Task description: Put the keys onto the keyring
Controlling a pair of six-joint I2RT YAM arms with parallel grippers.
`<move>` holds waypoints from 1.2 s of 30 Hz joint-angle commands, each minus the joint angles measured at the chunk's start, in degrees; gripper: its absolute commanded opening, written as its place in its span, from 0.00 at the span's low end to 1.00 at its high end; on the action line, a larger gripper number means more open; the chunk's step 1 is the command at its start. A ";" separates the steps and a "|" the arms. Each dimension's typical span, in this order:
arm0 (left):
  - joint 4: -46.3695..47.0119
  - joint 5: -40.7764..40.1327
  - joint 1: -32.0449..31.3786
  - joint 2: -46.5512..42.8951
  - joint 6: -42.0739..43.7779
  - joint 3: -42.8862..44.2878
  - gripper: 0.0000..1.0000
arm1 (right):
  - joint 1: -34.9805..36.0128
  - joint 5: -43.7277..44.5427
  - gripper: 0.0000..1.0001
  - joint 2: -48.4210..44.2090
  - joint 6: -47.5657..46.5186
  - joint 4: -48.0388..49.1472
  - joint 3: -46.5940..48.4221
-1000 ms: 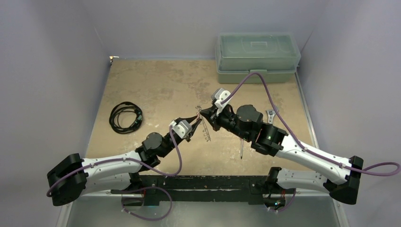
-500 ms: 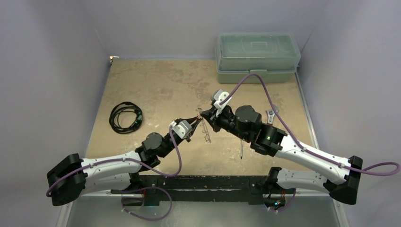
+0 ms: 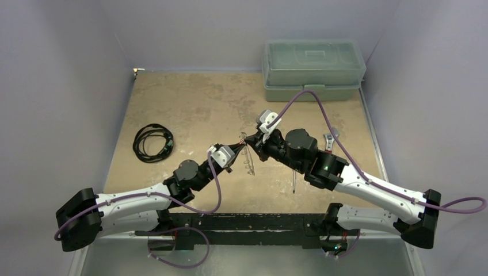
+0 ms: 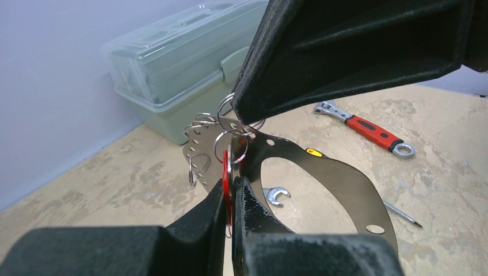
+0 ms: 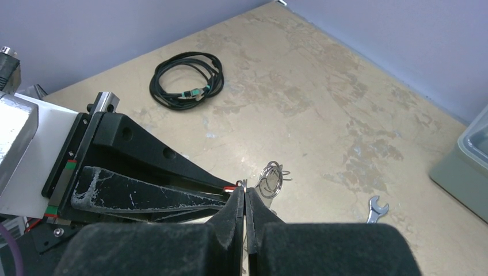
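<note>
While keys [image 4: 228, 183], keyring [image 4: 345, 181] hang pinched, spanner [image 4: 277, 196], toolbox [image 4: 172, 80] beyond.

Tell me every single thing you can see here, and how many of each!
table: one, tan, under everything.
toolbox: one, pale green, far right corner.
cable: one, black, coiled on the left.
wrench: one, red handle, right side.
spanner: one, small silver, on the table.
thin rod: one, silver, by the right arm.
keyring: one, shiny silver, held up mid-table.
red-tagged key: one, silver and red, at the keyring.
small rings: several, silver, on the keyring.
left end effector: one, black, shut on the red-tagged key.
right end effector: one, black, shut on the keyring.
</note>
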 commanded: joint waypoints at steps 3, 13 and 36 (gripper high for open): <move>-0.80 3.08 -0.37 -0.82 -1.10 2.45 0.00 | -0.20 1.26 0.00 -1.69 0.38 1.99 0.11; -12.37 14.02 -0.37 -3.60 0.04 5.23 0.00 | -0.36 1.41 0.00 -4.64 -0.77 1.27 -1.78; -53.82 12.58 -0.37 -6.57 -11.29 23.94 0.00 | -0.55 -2.11 0.11 -5.75 2.65 3.06 -5.61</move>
